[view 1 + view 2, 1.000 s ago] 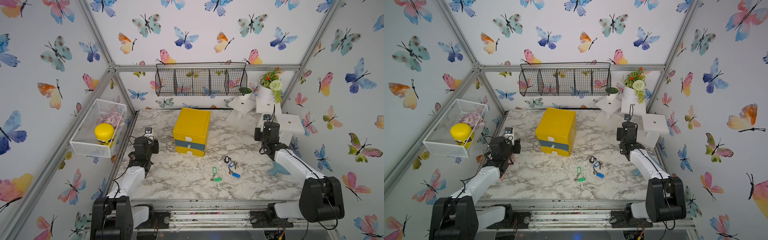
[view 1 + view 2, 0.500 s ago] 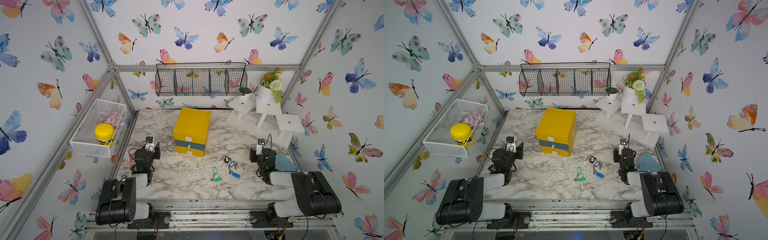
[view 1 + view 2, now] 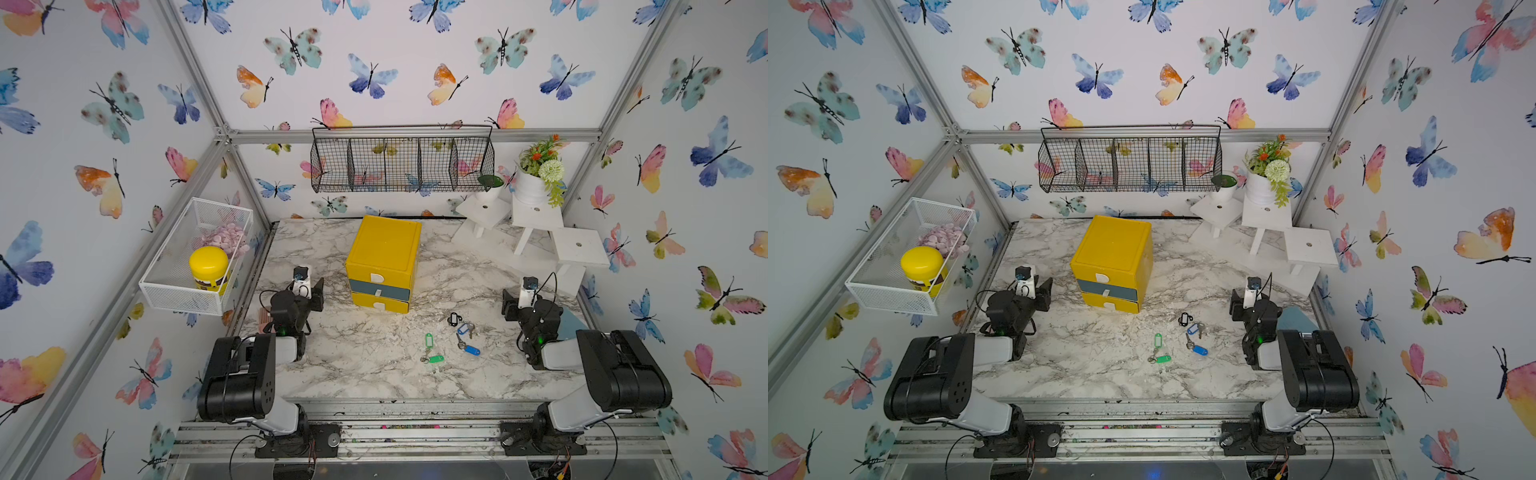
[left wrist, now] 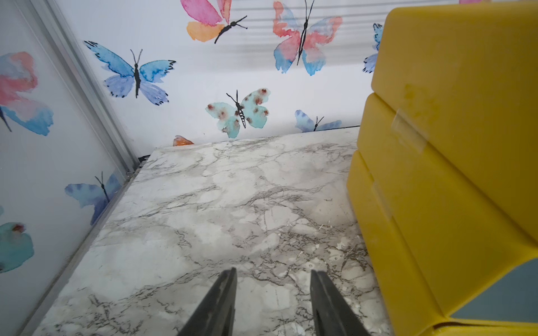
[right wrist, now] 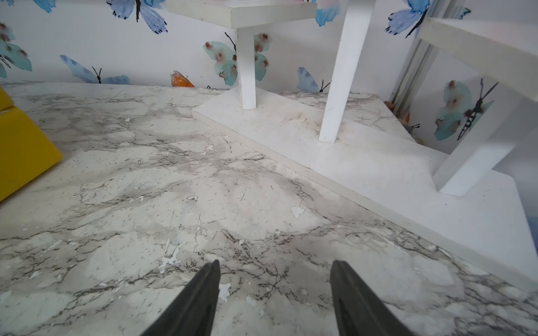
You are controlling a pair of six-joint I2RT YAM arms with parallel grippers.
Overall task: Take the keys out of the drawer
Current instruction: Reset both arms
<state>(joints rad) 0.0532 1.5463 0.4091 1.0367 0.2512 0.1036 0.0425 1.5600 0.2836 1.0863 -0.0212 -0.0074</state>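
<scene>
The keys lie on the marble table in front of the yellow drawer cabinet (image 3: 382,257): a green-tagged bunch (image 3: 430,350), a blue-tagged bunch (image 3: 467,340) and a black-tagged one (image 3: 454,319), seen in both top views. All three drawer fronts, including the grey-blue middle drawer (image 3: 379,289), look shut. My left gripper (image 3: 318,293) hovers low to the left of the cabinet, open and empty (image 4: 273,275). To the right of the keys my right gripper (image 3: 508,307) stands low, open wide, with bare marble between its fingers (image 5: 275,264).
A white wire basket (image 3: 183,286) with a yellow-lidded jar (image 3: 209,268) hangs on the left wall. A black wire basket (image 3: 401,160) hangs on the back wall. White stands (image 3: 536,216) with plant pots fill the back right corner. A grey-blue piece (image 3: 570,328) lies by the right arm.
Both arms have folded down and back toward the front of the table. The right jaws have spread wider. The keys and the cabinet have not moved.
</scene>
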